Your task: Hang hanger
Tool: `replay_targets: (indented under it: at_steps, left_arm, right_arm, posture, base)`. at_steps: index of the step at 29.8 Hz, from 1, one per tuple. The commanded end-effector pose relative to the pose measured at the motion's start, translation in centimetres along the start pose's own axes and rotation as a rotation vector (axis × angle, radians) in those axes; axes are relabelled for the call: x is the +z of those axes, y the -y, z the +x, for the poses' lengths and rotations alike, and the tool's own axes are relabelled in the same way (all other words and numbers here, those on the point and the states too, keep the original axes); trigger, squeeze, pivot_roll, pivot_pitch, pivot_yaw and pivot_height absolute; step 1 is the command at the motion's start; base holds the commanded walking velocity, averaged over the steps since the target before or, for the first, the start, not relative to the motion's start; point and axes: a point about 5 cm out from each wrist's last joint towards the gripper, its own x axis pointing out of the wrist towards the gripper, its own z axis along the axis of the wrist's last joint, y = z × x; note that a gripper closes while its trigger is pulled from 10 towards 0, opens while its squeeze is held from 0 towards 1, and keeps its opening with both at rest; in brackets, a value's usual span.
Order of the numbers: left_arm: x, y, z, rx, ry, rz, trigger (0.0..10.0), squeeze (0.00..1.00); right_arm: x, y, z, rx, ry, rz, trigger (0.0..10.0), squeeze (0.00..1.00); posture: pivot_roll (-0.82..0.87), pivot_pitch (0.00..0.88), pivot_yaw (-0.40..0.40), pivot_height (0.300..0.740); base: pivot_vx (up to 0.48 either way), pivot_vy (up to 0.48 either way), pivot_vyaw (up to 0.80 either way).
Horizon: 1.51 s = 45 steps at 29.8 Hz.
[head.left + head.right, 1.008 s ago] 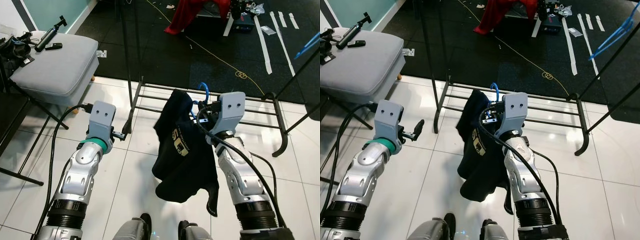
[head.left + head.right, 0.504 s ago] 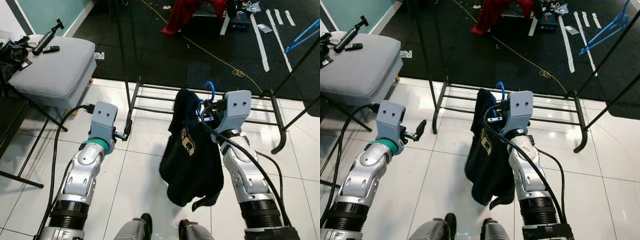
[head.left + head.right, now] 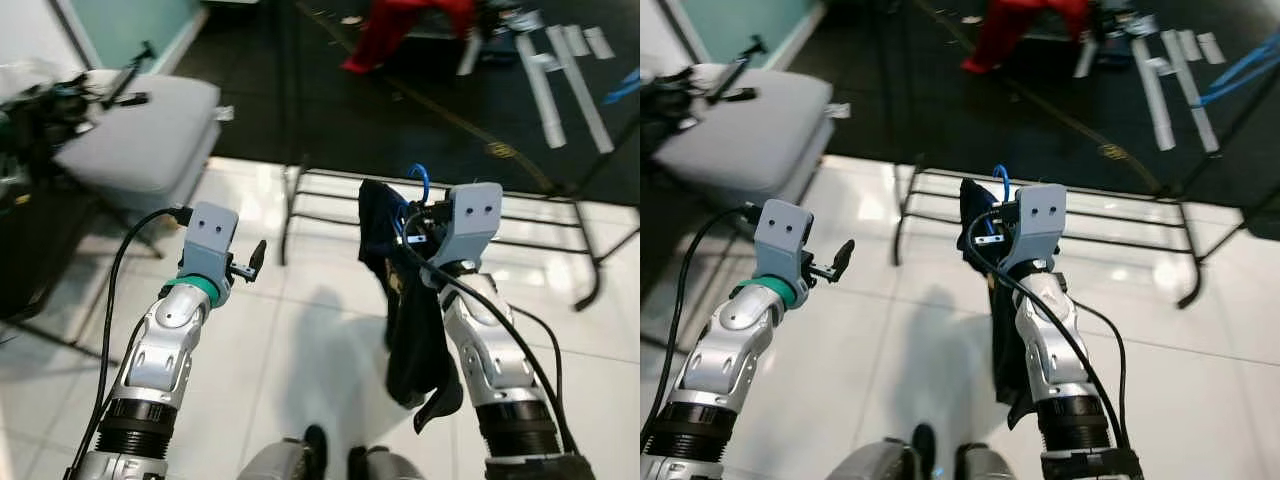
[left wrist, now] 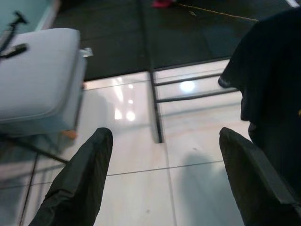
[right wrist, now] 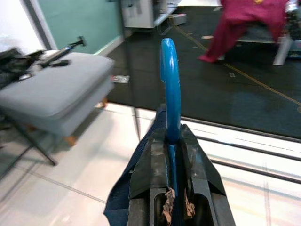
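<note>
Since half a second ago my head camera has swung and blurred; the shirt (image 3: 405,300) now hangs narrower, edge-on, beside my right forearm, while both arms keep their raised pose.

Floor (image 3: 300,330): white glossy tile near me, black mat (image 3: 400,110) beyond.

Rack (image 3: 540,215): black metal frame, low rails standing on the tile along the mat's edge, ahead of both grippers.

Seat (image 3: 150,135): grey cushioned, off to my left, dark gear lying on top.

Red cloth (image 3: 395,35): draped over a low stand far back on the mat.

Shirt: dark, with a pale print, draped from the hanger and falling below my right wrist.

Left gripper (image 4: 162,179): held up over bare tile, fingers (image 4: 82,181) wide apart, nothing between them.

Right gripper (image 5: 170,150): clamped tight on the hanger's neck, shirt fabric spilling out beneath it.

Hanger (image 5: 170,89): blue, hook rising upright out of the right gripper, near the rack but not touching it.
</note>
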Motion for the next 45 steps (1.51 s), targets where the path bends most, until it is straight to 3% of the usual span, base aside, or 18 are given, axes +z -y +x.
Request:
replay_targets:
  at_steps: [1, 5, 12, 14, 22, 31, 45]
  left_arm:
    - [-0.26, 0.39, -0.14, -0.012, -0.012, -0.004, 10.0, 0.0]
    - [-0.32, 0.46, -0.14, -0.017, -0.015, -0.037, 10.0, 0.0]
    - [-0.36, 0.42, -0.11, -0.027, -0.025, 0.031, 10.0, 0.0]
    - [-0.39, 0.2, -0.21, -0.018, -0.035, -0.002, 10.0, 0.0]
    - [-0.39, -0.08, -0.11, -0.013, -0.042, 0.033, 10.0, 0.0]
    - [-0.34, -0.12, -0.13, -0.012, -0.036, 0.064, 10.0, 0.0]
    - [-0.26, -0.14, -0.02, -0.019, -0.035, 0.038, 10.0, 0.0]
  right_arm:
    - [0.56, 0.17, -0.14, -0.006, 0.03, 0.002, 10.0, 0.0]
    - [0.53, 0.27, -0.17, -0.01, 0.03, 0.004, 10.0, 0.0]
    - [0.47, 0.49, -0.19, -0.023, 0.031, 0.013, 10.0, 0.0]
    - [0.45, 0.48, -0.24, -0.027, 0.033, 0.019, 10.0, 0.0]
    - [0.47, 0.44, -0.29, -0.034, 0.037, 0.03, 10.0, 0.0]
    - [0.39, 0.51, -0.41, -0.04, 0.039, 0.037, 10.0, 0.0]
    - [0.29, 0.64, -0.48, -0.053, 0.037, 0.043, 10.0, 0.0]
  posture:
    - [0.02, 0.101, 0.081, 0.74]
    - [0.02, 0.101, 0.084, 0.74]
    - [0.03, 0.099, 0.088, 0.74]
    - [0.03, 0.097, 0.088, 0.74]
    - [0.03, 0.09, 0.092, 0.74]
    - [0.03, 0.088, 0.096, 0.74]
    - [0.04, 0.087, 0.109, 0.74]
  base:
    - [0.0, -0.48, 0.0]
    - [0.0, -0.12, 0.0]
    - [0.0, 0.0, 0.0]
    - [0.0, -0.48, 0.0]
    - [0.0, -0.48, 0.0]
    - [0.0, 0.0, 0.0]
    - [0.0, 0.0, 0.0]
